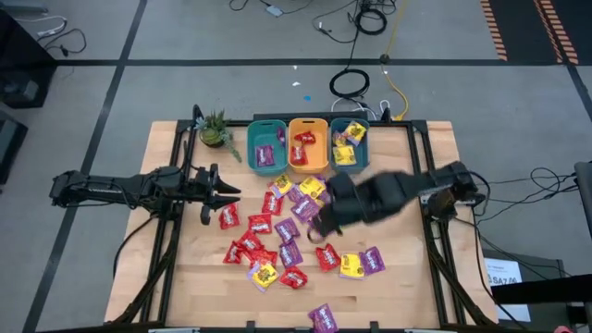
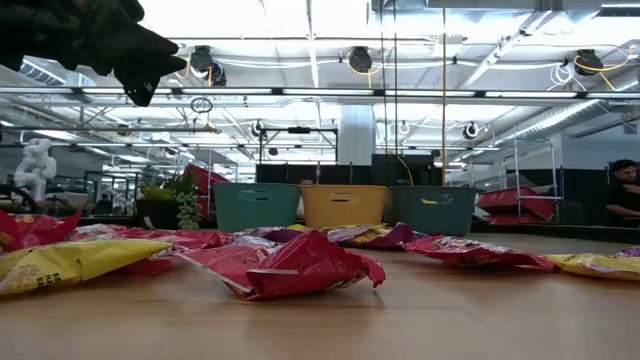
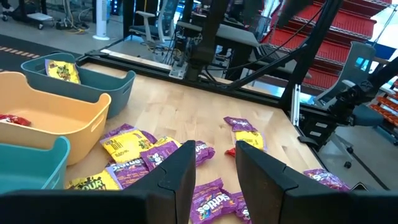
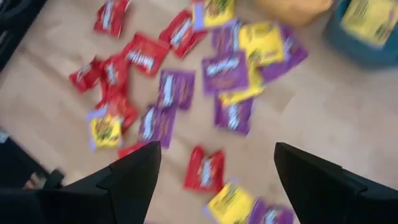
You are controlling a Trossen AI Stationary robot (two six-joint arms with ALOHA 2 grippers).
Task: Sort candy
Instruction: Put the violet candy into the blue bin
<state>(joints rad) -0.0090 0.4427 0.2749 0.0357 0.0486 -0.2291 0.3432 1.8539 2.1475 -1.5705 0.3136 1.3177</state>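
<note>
Desk: wooden top, carrying three bins along its far edge, a small potted plant at the far left, and a scatter of candy at its middle.

Left arm: extended from the left side, stationed at the left edge of the scatter. The left gripper is seen empty; its fingers are parted a little, with nothing between them.

Right arm: reached in from the right, raised over the right part of the scatter. The right gripper is spread wide and empty, hung over red, purple and yellow packets.

Bins: left teal bin, holding a few purple packets; orange bin, holding a few red packets; right teal bin, holding a few yellow packets.

Candy: the greater part is still loose on the desk, near of the bins, in mixed colours; one purple packet lies apart at the near edge.

Progress: judged early. Only a handful is sorted by colour; most packets are left to be picked and dropped.
</note>
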